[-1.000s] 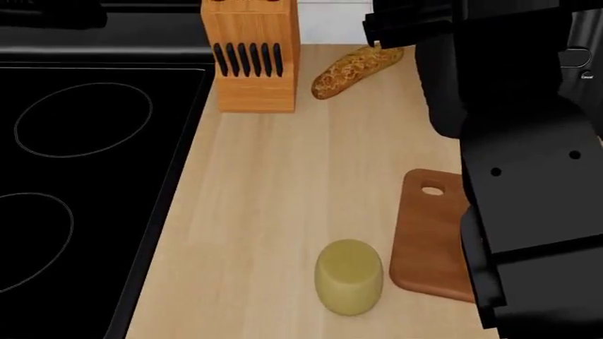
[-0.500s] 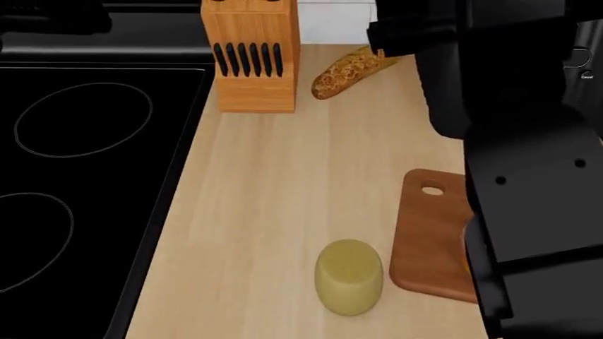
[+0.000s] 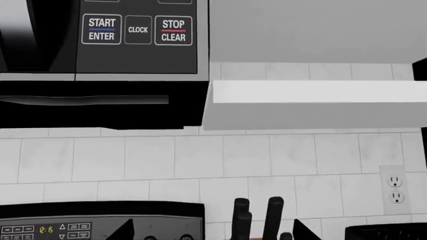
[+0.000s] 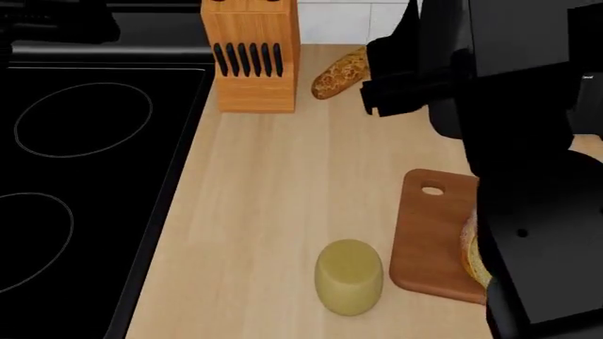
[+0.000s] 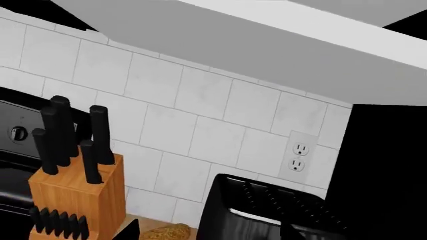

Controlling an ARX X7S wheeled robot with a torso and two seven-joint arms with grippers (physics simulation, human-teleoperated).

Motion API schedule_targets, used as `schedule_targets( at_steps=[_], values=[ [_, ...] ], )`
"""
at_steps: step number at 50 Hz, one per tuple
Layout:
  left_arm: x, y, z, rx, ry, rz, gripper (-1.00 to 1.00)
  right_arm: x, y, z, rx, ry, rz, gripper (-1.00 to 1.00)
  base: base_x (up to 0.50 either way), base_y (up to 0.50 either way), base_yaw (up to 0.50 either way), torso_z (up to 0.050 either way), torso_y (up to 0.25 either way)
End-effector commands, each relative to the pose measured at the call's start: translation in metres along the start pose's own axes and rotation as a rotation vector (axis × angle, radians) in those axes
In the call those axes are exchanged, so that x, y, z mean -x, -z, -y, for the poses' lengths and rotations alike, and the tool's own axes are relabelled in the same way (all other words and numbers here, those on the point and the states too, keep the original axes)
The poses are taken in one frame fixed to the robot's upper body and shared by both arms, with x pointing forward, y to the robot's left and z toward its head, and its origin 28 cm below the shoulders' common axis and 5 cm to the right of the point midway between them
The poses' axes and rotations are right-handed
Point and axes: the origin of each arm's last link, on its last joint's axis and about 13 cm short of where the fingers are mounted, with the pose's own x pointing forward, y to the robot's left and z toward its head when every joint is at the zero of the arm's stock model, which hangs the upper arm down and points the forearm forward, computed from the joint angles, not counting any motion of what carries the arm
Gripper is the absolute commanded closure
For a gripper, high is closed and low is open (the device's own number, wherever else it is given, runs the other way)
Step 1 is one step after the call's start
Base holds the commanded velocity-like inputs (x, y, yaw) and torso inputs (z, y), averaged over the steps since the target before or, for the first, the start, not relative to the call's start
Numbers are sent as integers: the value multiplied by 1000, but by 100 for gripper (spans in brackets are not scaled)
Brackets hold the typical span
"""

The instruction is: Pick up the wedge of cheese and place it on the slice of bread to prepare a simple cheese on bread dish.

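From the head view we see the cheese lying on the wooden counter, near its front edge, with nothing touching it. Just to its right lies a brown cutting board, and at the board's right side a sliver of the bread peeks out from behind our right arm, which hides most of the loaf. That arm fills the right side of the view as a black mass raised above the counter; we cannot make out its gripper here, so we cannot tell whether its fingers are spread or pressed together. The cheese sits low and left of the arm, apart from it. At the back of the counter stand a knife block and, beside it, a baguette partly covered by the arm. A black cooktop lies left of the counter. Our right wrist camera looks at the tiled wall, an outlet, the knife block and a black toaster, not at the cheese. Our left wrist camera faces a microwave panel and the wall; the left gripper's state we cannot tell, and neither cheese nor bread shows there.
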Motion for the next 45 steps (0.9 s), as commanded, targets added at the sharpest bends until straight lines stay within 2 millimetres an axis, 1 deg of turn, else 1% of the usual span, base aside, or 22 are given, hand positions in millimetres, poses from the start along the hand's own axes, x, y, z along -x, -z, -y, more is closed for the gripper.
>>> schedule_targets(
  at_steps=[1, 6, 10, 14, 15, 16, 25, 31, 33, 34, 36, 45],
  values=[
    [0, 3, -1, -1, 1, -3, -100, 21, 3, -2, -46, -52, -107, -100, 0, 0, 0, 0, 0],
    [0, 4, -2, -2, -3, -5, -100, 27, 0, -4, -64, -62, -136, -100, 0, 0, 0, 0, 0],
    [1, 4, -1, -1, -1, -7, -100, 32, 2, -5, -117, -94, -189, -100, 0, 0, 0, 0, 0],
    [0, 6, 0, 1, 0, -10, -100, 36, 2, -6, -124, -97, -217, -100, 0, 0, 0, 0, 0],
    [0, 7, 0, 1, 2, -12, -100, 37, 3, -6, -100, -98, -236, -100, 0, 0, 0, 0, 0],
    [0, 7, 0, 1, 3, -12, -100, 38, 7, -6, -114, -116, -271, -100, 0, 0, 0, 0, 0],
    [0, 9, 0, 7, -2, -15, -100, 45, 16, -7, -131, -143, -386, -100, 0, 0, 0, 0, 0],
    [1, 11, -1, 10, -5, -17, -100, 51, 14, -6, -158, -166, -437, -100, 0, 0, 0, 0, 0],
    [1, 10, 0, 54, 10, -20, -100, 52, 14, -6, -162, -151, -460, -100, 0, 0, 0, 0, 0],
    [1, 8, 1, 32, 9, -11, -100, 53, 12, -8, -161, -184, -466, -100, 0, 0, 0, 0, 0],
    [1, 8, 1, 28, 9, -10, -100, 55, 8, -9, -185, -191, -460, -100, 0, 0, 0, 0, 0],
    [1, 8, 1, 28, 9, -10, -100, 55, 8, -10, -185, -191, -461, -100, 0, 0, 0, 0, 0]
  ],
)
